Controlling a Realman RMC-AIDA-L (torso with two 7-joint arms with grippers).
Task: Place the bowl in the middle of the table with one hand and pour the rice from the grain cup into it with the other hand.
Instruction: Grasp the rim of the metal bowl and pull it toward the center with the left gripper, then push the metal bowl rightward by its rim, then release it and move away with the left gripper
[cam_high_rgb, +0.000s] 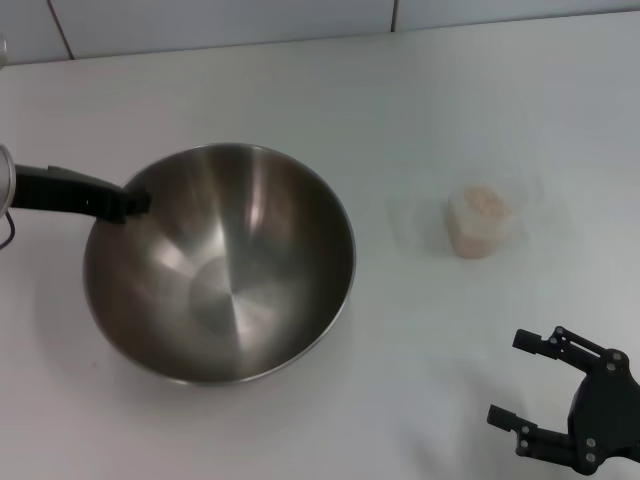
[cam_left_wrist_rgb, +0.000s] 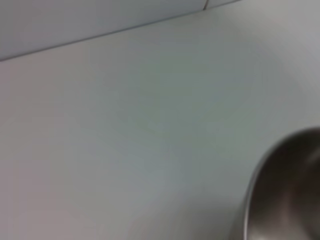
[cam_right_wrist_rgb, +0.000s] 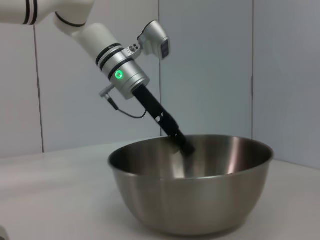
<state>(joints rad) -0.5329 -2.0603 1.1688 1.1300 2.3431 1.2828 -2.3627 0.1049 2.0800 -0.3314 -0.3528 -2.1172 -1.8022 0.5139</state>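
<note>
The large steel bowl rests on the white table, left of centre. My left gripper reaches in from the left and is shut on the bowl's left rim; the right wrist view shows it meeting the far rim of the bowl. A slice of that bowl also shows in the left wrist view. To the bowl's right stands the clear grain cup, upright, with pale rice inside. My right gripper hovers open near the front right corner, well short of the cup.
A tiled wall runs along the table's far edge. Bare tabletop lies between the bowl and the cup and behind both. The left arm's white and silver wrist slopes down toward the bowl.
</note>
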